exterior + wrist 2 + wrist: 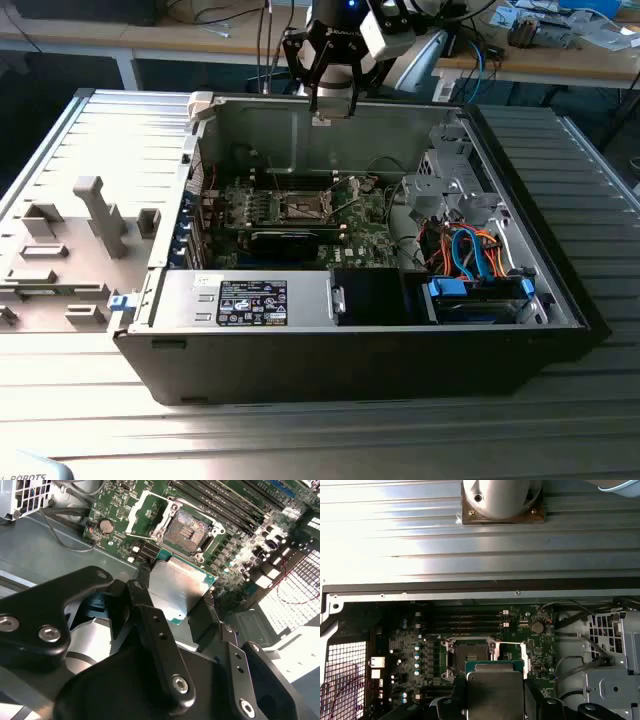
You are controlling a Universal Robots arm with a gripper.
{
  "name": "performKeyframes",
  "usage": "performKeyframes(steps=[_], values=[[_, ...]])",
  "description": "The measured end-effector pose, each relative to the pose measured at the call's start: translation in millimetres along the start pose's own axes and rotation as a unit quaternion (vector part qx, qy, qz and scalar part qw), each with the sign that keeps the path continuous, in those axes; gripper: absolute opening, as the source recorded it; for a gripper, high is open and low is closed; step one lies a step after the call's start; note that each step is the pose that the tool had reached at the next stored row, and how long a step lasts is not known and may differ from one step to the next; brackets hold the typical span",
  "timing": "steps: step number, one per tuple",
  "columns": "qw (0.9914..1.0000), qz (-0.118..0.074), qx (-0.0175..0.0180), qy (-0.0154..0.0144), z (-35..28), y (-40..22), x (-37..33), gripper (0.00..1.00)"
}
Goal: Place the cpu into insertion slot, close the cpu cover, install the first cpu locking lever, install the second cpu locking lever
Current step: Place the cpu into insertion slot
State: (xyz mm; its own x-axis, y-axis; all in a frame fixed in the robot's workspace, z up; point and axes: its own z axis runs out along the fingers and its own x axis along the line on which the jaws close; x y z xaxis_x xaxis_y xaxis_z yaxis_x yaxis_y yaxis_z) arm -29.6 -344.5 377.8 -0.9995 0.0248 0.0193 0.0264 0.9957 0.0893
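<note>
gripper: clamped on the cpu (silver face showing) | position: above motherboard | insertion slot: bare

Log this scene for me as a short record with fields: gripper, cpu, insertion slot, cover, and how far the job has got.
gripper: above the open computer case, shut on the cpu
cpu: clamped at its edges, metal top showing, above the motherboard
insertion slot: empty, uncovered
cpu cover: swung open beside the slot
progress: cpu not yet seated; cover not closed
</note>
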Motion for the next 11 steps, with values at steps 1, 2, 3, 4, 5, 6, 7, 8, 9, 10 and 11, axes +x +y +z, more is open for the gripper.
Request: performKeyframes(steps=[1, 2, 3, 4, 5, 6, 7, 8, 9, 10, 11], values=[[1.0, 0.0, 0.0, 0.0, 0.0, 0.0, 0.0, 0.55], [1.0, 0.0, 0.0, 0.0, 0.0, 0.0, 0.0, 0.55], [1.0, 0.0, 0.0, 0.0, 0.1, 0.0, 0.0, 0.55], [1.0, 0.0, -0.0001, 0.0, 0.2, 0.0, 0.1, 0.55], [1.0, 0.0, 0.0, 0.0, 0.4, 0.0, 0.1, 0.55], [1.0, 0.0, 0.0, 0.0, 0.4, 0.0, 0.3, 0.55], [1.0, 0.0, 0.0, 0.0, 0.6, -0.1, 0.4, 0.55], [1.0, 0.0, 0.0, 0.0, 0.8, -0.1, 0.4, 0.55], [1.0, 0.0, 0.0, 0.0, 0.9, -0.1, 0.5, 0.55], [1.0, 0.0, 0.0, 0.0, 3.9, -0.4, 0.5, 0.55], [1.0, 0.0, 0.0, 0.0, 7.9, -0.7, 0.4, 0.55]])
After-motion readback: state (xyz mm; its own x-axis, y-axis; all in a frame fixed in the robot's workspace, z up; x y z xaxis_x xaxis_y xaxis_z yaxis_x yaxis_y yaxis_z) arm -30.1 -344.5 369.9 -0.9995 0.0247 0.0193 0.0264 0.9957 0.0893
